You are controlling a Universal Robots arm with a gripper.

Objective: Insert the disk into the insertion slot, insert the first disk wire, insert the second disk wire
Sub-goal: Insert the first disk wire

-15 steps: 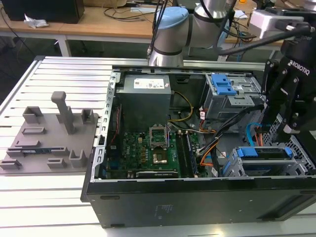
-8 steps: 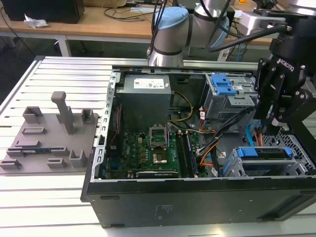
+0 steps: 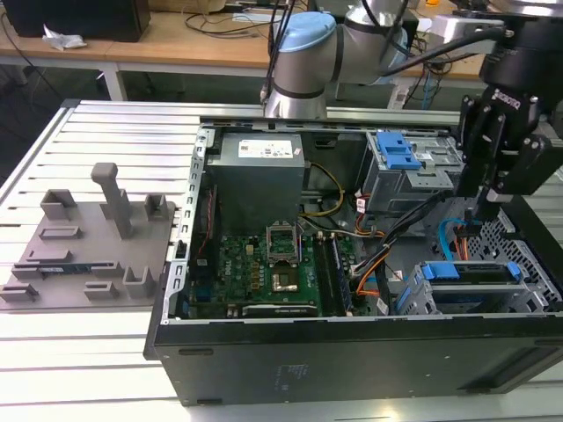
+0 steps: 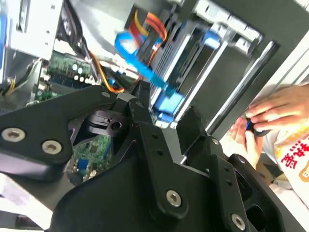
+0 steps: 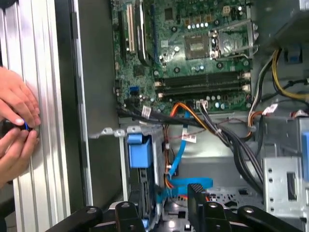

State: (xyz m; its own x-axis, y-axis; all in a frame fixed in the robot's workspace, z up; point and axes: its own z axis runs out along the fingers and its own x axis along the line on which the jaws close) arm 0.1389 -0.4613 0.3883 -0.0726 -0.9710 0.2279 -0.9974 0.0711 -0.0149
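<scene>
On a slatted aluminium table [image 3: 53,352] lies an open black steel computer case [image 3: 352,360], side panel off and interior facing up. Over its far edge reaches the robot arm [image 3: 303,53], smooth grey tubing with a rounded pale-blue joint cap. Inside, toward the exterior view's left, sit a boxy grey power supply [image 3: 259,163] and, nearer the camera, a green motherboard [image 3: 229,264] with a square metal socket frame. Beside the case, on the exterior view's left, rests a matte grey moulded fixture plate [image 3: 84,246] with upright posts and pockets. At the case's far corner on the exterior view's right stands a taller grey cage with a blue latch [image 3: 396,154]. The insertion slot [image 3: 418,299], of low grey sheet metal, occupies the near corner on that side. The disk [image 3: 471,274] sits inside it, its bright blue plastic carrier tabs showing at the bay mouth. The gripper [image 3: 482,209], angular, black and bolted, hangs just above and behind that cage. In the first wrist view its fingers [image 5: 198,193] stand moderately apart, gripping nothing that can be confirmed. A blue flat cable [image 5: 179,154] curves beside the tips; contact cannot be determined. Orange wires [image 5: 186,108] run nearby. A person's hands [image 5: 17,125] rest on the table outside the case, pinching a small dark object.
</scene>
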